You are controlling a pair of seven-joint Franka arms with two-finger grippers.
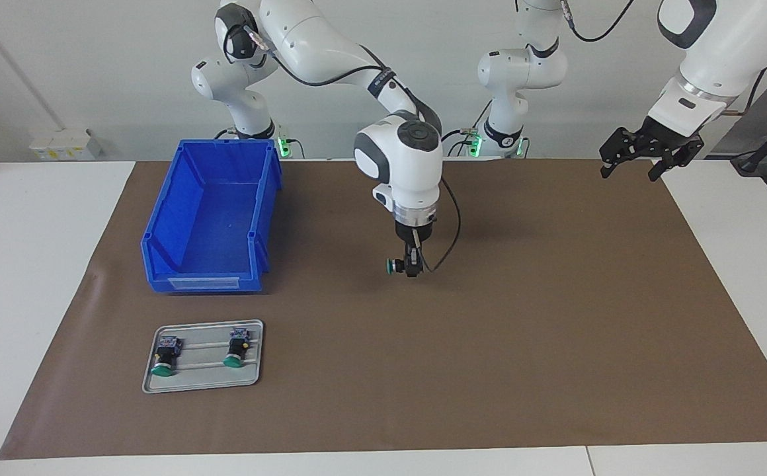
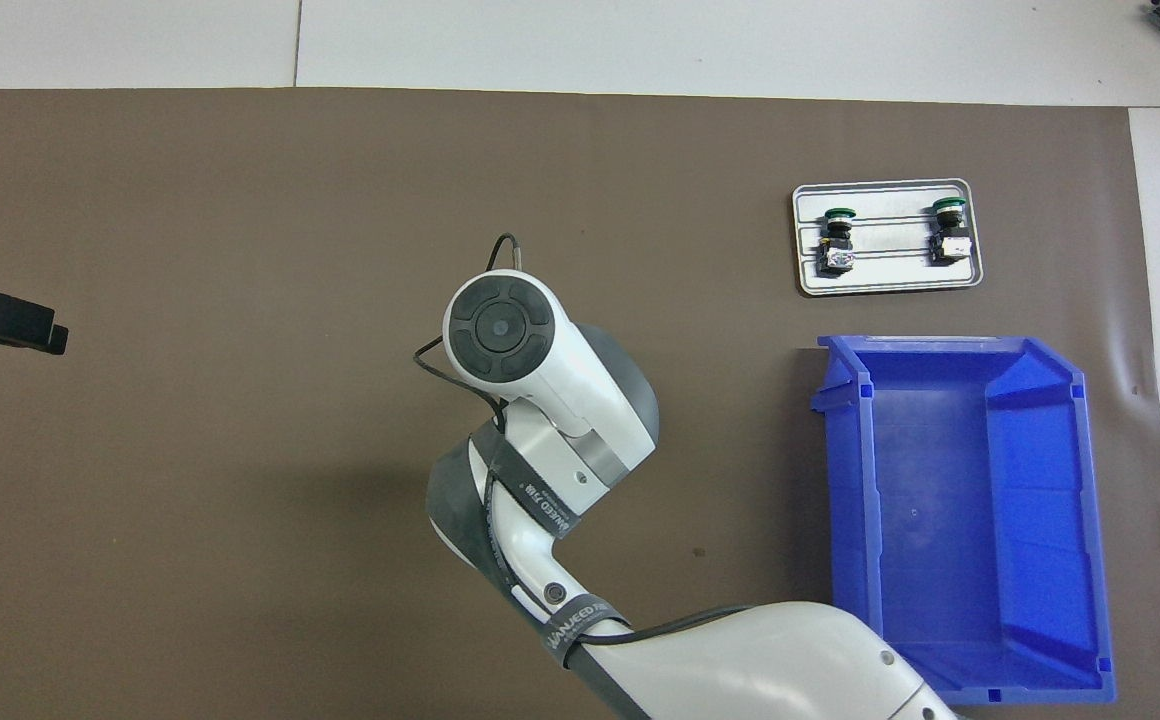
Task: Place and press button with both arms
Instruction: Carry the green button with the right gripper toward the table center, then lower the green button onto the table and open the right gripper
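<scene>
One button [image 1: 395, 266], green cap sideways, is clamped in the right gripper [image 1: 412, 268] above the brown mat's [image 1: 489, 330] middle. At two o'clock in the facing view, the left gripper [image 1: 629, 172] waits, jaws spread wide.

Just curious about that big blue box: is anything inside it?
The blue bin looks empty: its bare floor shows from above. The right arm covers one corner nearest the robots, so that part is unseen. Two green push-buttons lie on the metal tray beside it.
</scene>
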